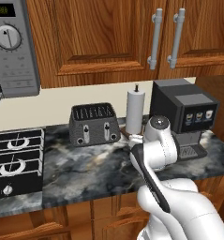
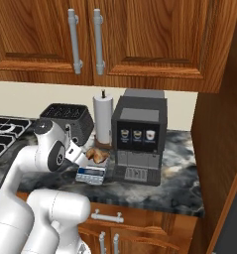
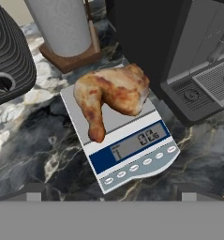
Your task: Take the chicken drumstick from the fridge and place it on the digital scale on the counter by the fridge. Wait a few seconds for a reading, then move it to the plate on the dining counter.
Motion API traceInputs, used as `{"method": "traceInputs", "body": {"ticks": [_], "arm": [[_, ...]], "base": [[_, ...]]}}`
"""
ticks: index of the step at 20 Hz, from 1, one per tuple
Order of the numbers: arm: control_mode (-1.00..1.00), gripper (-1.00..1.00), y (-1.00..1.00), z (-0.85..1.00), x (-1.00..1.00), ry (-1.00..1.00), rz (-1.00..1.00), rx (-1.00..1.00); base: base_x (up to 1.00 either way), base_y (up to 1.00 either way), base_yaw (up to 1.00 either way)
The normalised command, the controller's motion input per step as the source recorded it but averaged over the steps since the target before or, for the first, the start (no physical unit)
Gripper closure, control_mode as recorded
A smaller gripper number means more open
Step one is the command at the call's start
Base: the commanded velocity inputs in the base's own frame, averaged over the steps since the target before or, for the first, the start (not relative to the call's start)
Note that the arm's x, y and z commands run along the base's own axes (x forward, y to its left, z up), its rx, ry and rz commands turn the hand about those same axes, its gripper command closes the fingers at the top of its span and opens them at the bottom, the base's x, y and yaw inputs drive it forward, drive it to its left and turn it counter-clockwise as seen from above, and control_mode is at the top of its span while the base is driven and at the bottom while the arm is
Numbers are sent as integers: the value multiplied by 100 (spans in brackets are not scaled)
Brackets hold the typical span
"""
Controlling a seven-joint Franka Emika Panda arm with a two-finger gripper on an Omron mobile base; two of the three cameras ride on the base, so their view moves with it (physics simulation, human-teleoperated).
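Note:
The chicken drumstick (image 3: pixel 114 96) lies golden-brown on the weighing pan of the digital scale (image 3: pixel 132 154), thin end toward the display, which is lit. In the right base view the chicken drumstick (image 2: pixel 97 155) rests on the digital scale (image 2: pixel 90 175) on the marbled counter, in front of the paper towel roll. My gripper (image 3: pixel 112 193) hovers just above and in front of the scale. It is open, its two fingertips (image 3: pixel 31 192) spread wide at the bottom corners with nothing between them. The plate and the dining counter are out of view.
A black toaster (image 1: pixel 93 124) stands left of the scale, a paper towel roll (image 2: pixel 102 119) behind it and a dark coffee machine (image 2: pixel 137 139) close on its right. Stove burners (image 1: pixel 15 159) lie further left, a microwave (image 1: pixel 12 47) above them. Wooden cabinets (image 2: pixel 140 39) hang overhead.

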Motion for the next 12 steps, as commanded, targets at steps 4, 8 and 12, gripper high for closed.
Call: {"method": "traceInputs", "body": {"ticks": [4,8,12], "arm": [[-100,-100,0,0,0,0,0,0],[-100,-100,0,0,0,0,0,0],[-100,-100,0,0,0,0,0,0]], "base": [[0,0,0],[0,0,0],[0,0,0]]}}
